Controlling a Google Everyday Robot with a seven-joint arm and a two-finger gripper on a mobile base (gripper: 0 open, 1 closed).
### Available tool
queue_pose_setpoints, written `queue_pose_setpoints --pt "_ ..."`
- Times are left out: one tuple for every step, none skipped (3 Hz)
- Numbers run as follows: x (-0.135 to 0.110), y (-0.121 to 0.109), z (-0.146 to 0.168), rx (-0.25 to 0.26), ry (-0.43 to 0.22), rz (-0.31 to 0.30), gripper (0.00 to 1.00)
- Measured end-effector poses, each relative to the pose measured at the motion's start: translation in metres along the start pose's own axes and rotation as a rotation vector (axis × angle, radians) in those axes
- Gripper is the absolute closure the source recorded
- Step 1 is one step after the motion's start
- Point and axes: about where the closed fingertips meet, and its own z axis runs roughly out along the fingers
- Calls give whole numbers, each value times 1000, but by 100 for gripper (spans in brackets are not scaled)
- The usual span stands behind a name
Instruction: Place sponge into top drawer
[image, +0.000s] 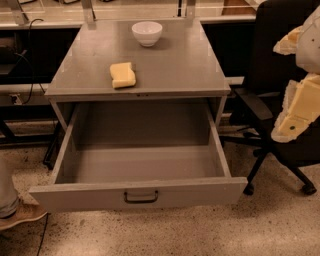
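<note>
The pale-yellow sponge (123, 75) lies on the grey cabinet top (170, 70), near its front edge and left of centre. Below it the top drawer (140, 194) is pulled fully out and stands empty, with its dark bar handle centred on the front panel. My gripper (295, 85) is at the far right edge of the view, raised beside the cabinet and well apart from the sponge. Its yellowish fingers (298, 110) show against the dark chair, spread apart with nothing between them.
A white bowl (147, 33) stands at the back of the cabinet top. A black office chair (280, 100) sits right of the cabinet, its wheeled base on the speckled floor. A person's shoe (17, 214) is at the lower left. A long bench runs behind.
</note>
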Motion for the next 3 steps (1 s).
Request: queue_pose_setpoints --pt "0 0 0 0 0 0 0" --pt "-5 -5 4 8 -20 6 0" --pt "-48 -30 43 -29 -119 60 0"
